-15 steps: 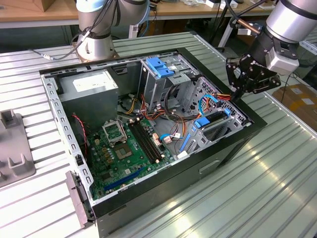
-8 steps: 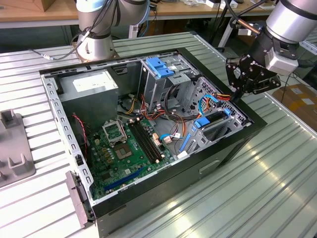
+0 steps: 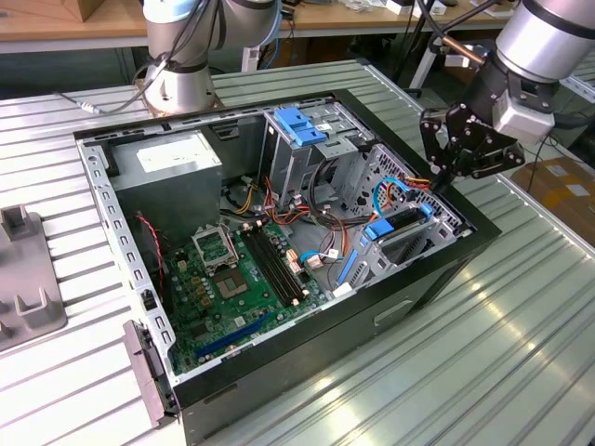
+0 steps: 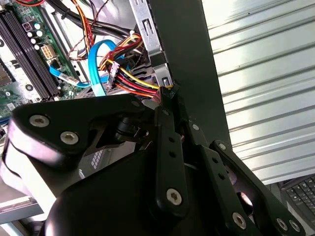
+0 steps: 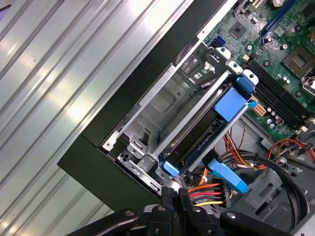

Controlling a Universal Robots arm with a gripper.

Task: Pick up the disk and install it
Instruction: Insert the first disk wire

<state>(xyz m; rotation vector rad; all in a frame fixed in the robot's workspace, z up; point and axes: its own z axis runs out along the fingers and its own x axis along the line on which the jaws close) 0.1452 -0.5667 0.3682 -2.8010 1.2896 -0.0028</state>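
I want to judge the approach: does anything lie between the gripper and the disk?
In the first wrist view, the bundle of red, yellow and black power wires and a flat blue cable lie between the gripper and the disk, which sits tilted in its bay in the computer case.

Light: bright, even, from overhead
Glare: white streaks on the ribbed metal table [image 3: 521, 307]
Shadow: dark inside the computer case [image 3: 279, 242]
Blur: gripper [image 4: 170, 91] soft up close
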